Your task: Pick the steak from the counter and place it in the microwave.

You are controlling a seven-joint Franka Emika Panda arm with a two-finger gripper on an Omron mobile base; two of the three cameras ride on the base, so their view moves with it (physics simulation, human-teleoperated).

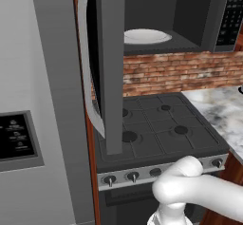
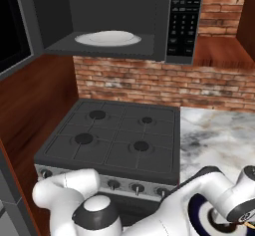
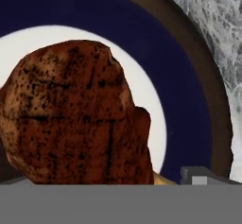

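- A tall grey fridge point(image 1: 42, 100) with a black control panel is seen at the left of the left base view, beside the stove.
- The microwave point(image 2: 114, 21) is mounted above the stovetop; its door point(image 1: 107, 62) is swung wide open and hangs in front of the left burners. A round white plate point(image 2: 107, 38) lies in the dark cavity; the black keypad point(image 2: 183, 18) is at its right.
- The black gas stovetop point(image 2: 117, 135) stands between the fridge and the counter point(image 2: 219, 135), with a brick wall point(image 2: 164, 85) behind.
- The white arm point(image 2: 164, 215) is bent low to the right, over the counter's near edge.
- A dish with a dark blue band and white centre point(image 3: 184, 105) rests on the marbled counter.
- The steak point(image 3: 75, 114) lies on that dish, very close to the hand camera.
- One dark fingertip point(image 3: 198, 176) is seen just beside the steak's lower right; whether the jaws are open or closed cannot be told.
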